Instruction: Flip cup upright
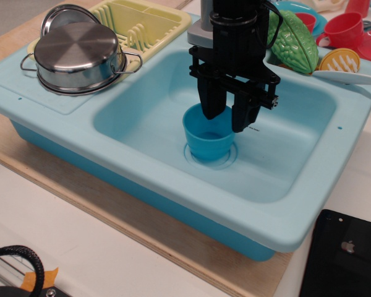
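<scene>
Standing upright over the drain in the pale blue sink (142, 105), the turquoise cup (209, 134) had only its right wall between the gripper (229, 120) jaws, which were parted and apparently off its rim, so a careless withdrawal could have clipped and toppled it.

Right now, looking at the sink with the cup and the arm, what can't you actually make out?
- Sink drain: hidden under the upright cup in the only view.
- Far rim of the cup: covered by the end effector, so whether a finger touches it is unclear.
- Phone: cut off by the bottom and right edges.
- Red cup: partly behind the green shell-shaped toy.
- Black cable: cut off at the bottom left.
</scene>
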Controlling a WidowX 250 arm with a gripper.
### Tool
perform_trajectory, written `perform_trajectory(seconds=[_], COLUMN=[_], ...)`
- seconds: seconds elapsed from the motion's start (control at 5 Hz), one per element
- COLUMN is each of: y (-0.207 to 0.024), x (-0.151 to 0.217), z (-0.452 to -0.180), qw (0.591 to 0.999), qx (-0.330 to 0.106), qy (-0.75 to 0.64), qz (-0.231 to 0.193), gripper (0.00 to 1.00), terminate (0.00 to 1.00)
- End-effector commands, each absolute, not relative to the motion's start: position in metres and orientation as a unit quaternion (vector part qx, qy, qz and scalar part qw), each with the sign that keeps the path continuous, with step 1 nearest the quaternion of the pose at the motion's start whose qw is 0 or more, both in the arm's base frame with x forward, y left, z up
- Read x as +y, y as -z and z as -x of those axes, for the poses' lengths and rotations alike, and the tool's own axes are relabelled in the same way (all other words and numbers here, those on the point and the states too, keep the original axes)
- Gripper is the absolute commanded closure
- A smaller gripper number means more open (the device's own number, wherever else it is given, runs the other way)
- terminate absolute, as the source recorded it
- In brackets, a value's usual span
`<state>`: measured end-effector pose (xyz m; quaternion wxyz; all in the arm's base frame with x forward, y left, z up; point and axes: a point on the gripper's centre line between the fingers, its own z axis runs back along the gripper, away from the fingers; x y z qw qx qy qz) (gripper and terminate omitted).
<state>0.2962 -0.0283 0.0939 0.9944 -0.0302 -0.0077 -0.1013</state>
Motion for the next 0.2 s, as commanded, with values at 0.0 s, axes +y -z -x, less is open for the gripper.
perform_trajectory(seconds=[0.0], y=[-0.1080], x=[-0.0256], z=[-0.2991], qw=[0.994], qx=[-0.033], qy=[0.098], qz=[0.030], gripper=[0.00], terminate=[1.00])
